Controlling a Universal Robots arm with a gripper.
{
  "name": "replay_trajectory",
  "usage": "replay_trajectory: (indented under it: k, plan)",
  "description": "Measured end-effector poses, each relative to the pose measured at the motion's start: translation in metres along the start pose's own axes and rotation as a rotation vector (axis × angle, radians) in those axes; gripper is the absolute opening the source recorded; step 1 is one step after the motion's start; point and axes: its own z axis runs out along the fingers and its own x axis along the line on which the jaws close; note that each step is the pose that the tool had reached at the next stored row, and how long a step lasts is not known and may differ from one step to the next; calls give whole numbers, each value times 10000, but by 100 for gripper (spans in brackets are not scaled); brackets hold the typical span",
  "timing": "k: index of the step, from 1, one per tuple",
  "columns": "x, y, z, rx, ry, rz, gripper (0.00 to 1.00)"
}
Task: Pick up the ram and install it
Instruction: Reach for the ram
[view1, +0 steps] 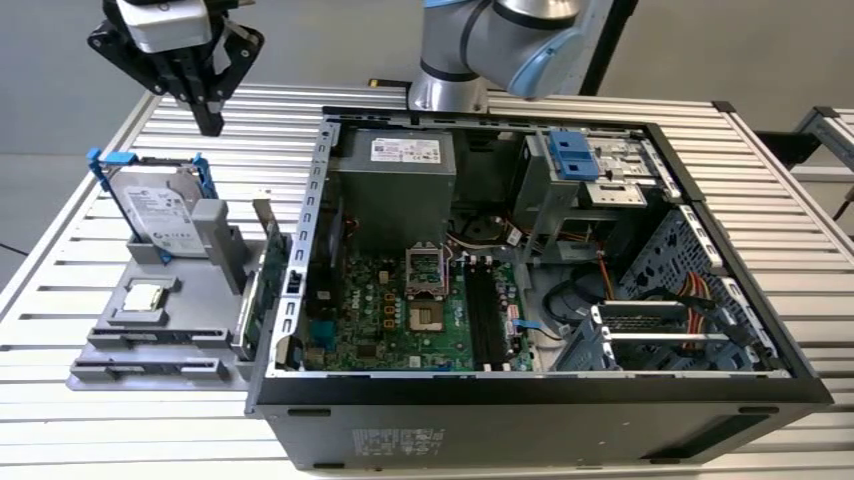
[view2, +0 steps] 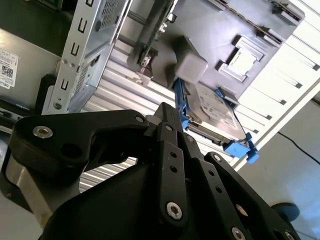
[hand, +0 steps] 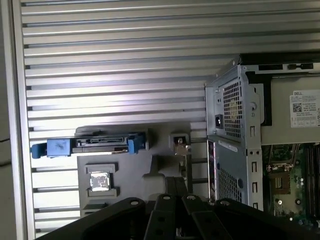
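The ram (view1: 246, 312) is a thin stick standing on edge at the front of the grey holder (view1: 147, 340), on the exterior view's left. Beside it stands a larger green expansion card (view1: 276, 280) with a metal bracket. My gripper (view1: 211, 124) hangs high above the table's far left, beyond the holder and well apart from the ram. Its black fingers are shut together with nothing between them, as both wrist views show (view2: 165, 107) (hand: 175, 181). The long black memory slots (view1: 487, 322) lie on the motherboard inside the open computer case (view1: 287, 300).
A hard drive in a blue carrier (view1: 160, 215) (hand: 90, 145) (view2: 215, 117) and a processor chip (view1: 144, 297) (hand: 100, 182) sit on the holder. The case holds a power supply (view1: 394, 170), drive cage (view1: 594, 165) and cables. The slatted metal table (view1: 80, 260) ends close on the left.
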Motion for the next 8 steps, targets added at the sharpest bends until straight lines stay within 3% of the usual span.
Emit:
replay_trajectory:
  k: [8]
  plan:
    - [101, -7, -3, 1, 1, 0, 0]
